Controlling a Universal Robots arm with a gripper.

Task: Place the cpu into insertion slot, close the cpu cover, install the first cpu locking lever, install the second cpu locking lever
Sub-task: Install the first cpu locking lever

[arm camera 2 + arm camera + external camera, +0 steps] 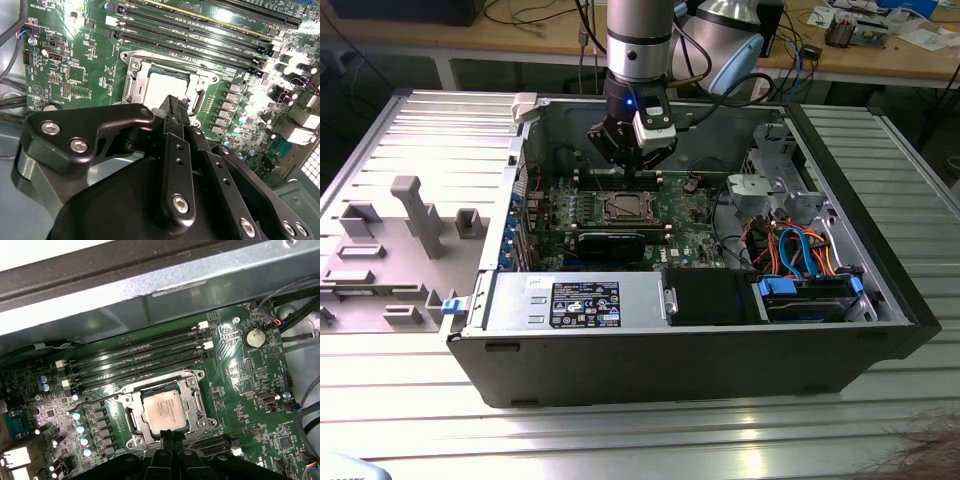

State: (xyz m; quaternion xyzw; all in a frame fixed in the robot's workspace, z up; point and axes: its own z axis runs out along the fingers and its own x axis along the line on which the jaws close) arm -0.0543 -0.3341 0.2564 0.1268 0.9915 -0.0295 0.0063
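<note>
The silvery-beige cpu (166, 411) lies flat in the insertion slot (131, 442), framed by the closed silver cpu cover (196, 401), just beyond the gripper (168, 440) tips.

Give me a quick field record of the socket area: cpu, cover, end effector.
cpu: seated in the insertion slot, metal face up
cpu cover: down, framing the chip
end effector: fingers together, tip just above the socket's near edge, holding nothing
memory slots: long, dark, beside the socket
case: open, motherboard lying flat inside
</note>
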